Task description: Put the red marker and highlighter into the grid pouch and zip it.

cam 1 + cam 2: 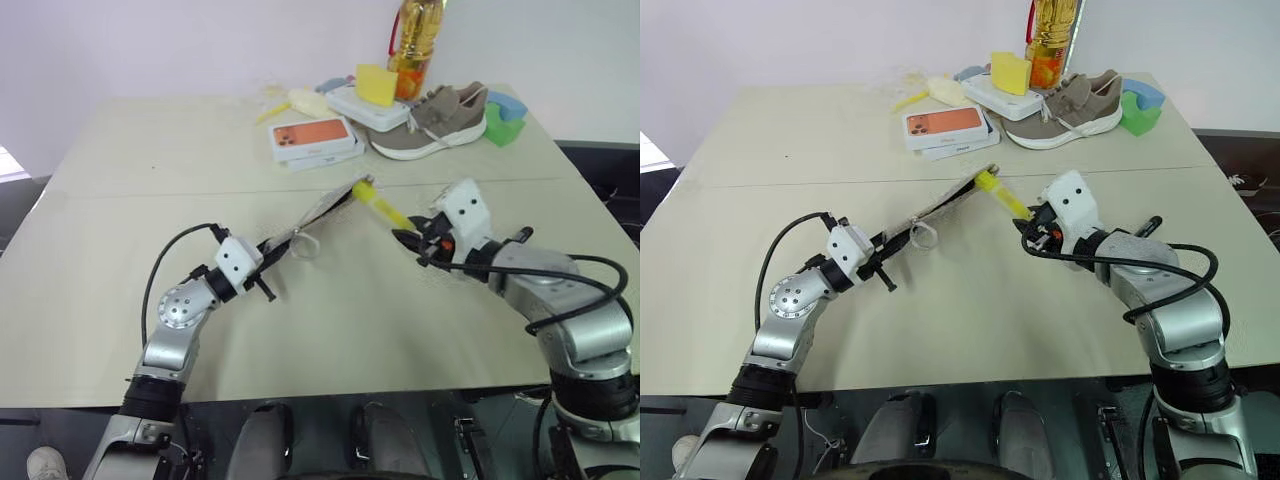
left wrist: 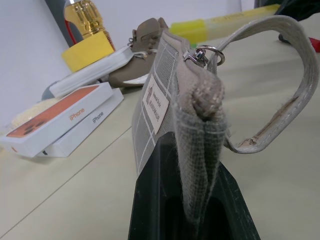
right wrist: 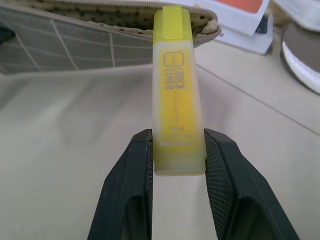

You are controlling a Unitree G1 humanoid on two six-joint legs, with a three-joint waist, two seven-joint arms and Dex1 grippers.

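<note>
- the table is a wide beige top, and the grid pouch serves as landmark for everything on it.
- the grid pouch is raised off the table and slanted, grey with white lines, a white label on its side and a ring pull on the zipper; its mouth at the upper end gapes open.
- the left gripper has the lower end of the pouch pinched between its 2 black fingers, jaws pressed together on the fabric.
- the right gripper sits just beside the pouch's upper end, jaws clamped on the tail of the highlighter.
- the highlighter is bright yellow, its cap end at the lip of the pouch's open mouth; it seems to touch the edge, though that is hard to tell.
- a brown shoe lies well beyond the pouch, at the far side of the table.
- 2 stacked phone boxes, the top one orange, lie beyond the pouch, nearer it than the shoe.
- a yellow sponge block rests on a white box behind the phone boxes.
- a bottle of amber liquid stands beyond the shoe.
- a small red thing shows past the pouch's strap in the left wrist view, part of the right gripper.
</note>
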